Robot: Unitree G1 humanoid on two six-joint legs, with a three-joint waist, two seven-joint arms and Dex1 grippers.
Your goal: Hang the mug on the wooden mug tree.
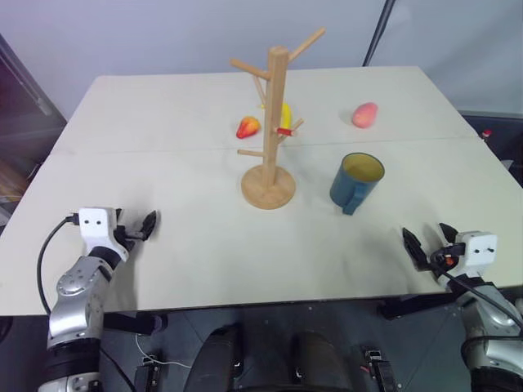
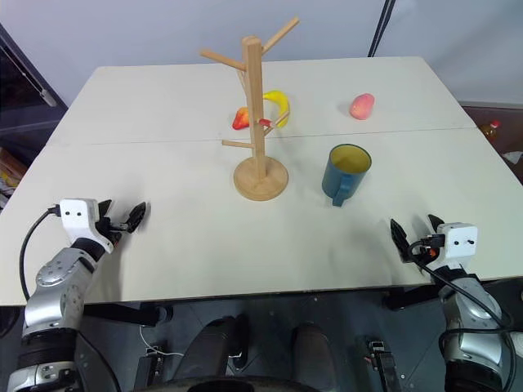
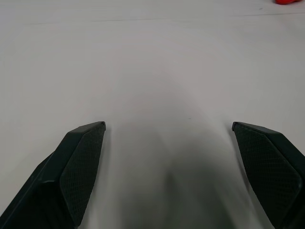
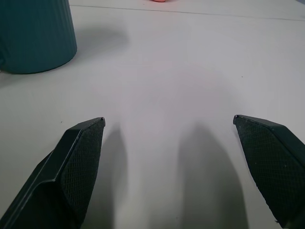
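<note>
The dark teal-blue mug (image 1: 357,181) with the yellow inside is standing near the middle of the pale surface (image 1: 163,245), just beside the tall light-wood mug tree (image 1: 270,139). Both sets of fingers are sitting wide open and empty at the near edge, left gripper (image 1: 147,223) and right gripper (image 1: 426,242). A sloppy grab could be tipping the mug or bumping the tree over.

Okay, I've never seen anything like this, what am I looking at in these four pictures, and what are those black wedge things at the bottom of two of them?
It is a two-armed robot at a white table. The two wide pictures come from cameras on its head; the two close ones from its wrists. The black wedges are fingers seen from the wrist. The left hand and right hand are both open and hold nothing. On the table stand a wooden mug tree and a teal mug, upright beside it. Behind lie a red and yellow fruit, a banana and a pink fruit.
</note>
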